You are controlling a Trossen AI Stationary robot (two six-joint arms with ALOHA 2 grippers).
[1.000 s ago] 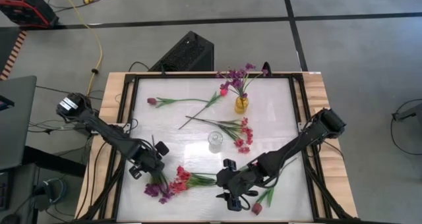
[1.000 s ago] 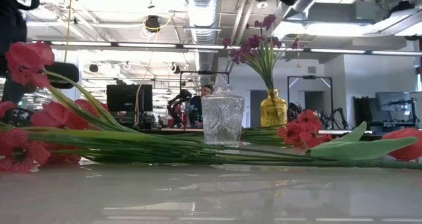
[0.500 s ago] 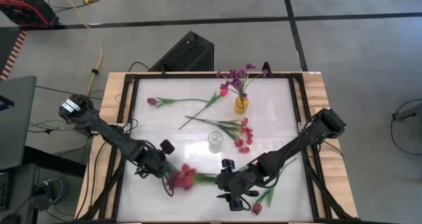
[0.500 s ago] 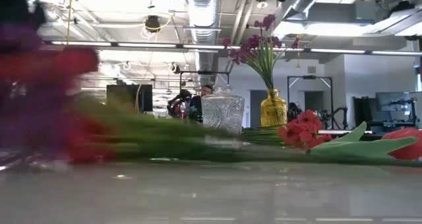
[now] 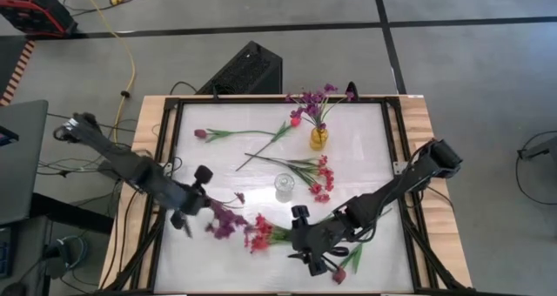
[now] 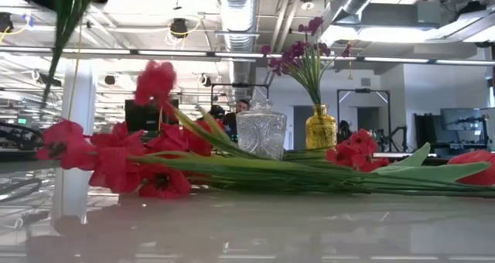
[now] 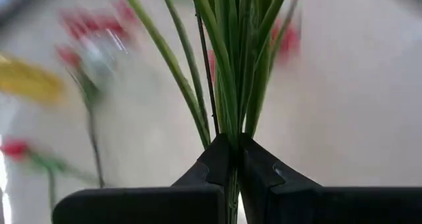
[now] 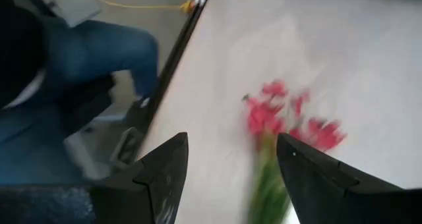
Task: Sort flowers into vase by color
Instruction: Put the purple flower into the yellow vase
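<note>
Purple flowers [image 5: 224, 219] are up off the bench [image 5: 365, 148], stalks pinched tight in the left claw [image 5: 193, 211] at about 8 o'clock from the clear glass vase [image 5: 284, 185]. Red spray [image 5: 259, 235] lies flat on the bench just past them, with the right claw [image 5: 306, 244] right at its stalk end, fingers spread wide and gripping nothing. Yellow vase [image 5: 318, 138] at 1 o'clock already has purple blooms in it.

on the table there are two vases, one yellow vase [image 5: 318, 138] and one clear glass vase [image 5: 284, 185], two grippers, about five flower stems lying loose, one purple bunch [image 5: 224, 219] held up, and one purple bouquet [image 5: 315, 100] in the yellow one.
</note>
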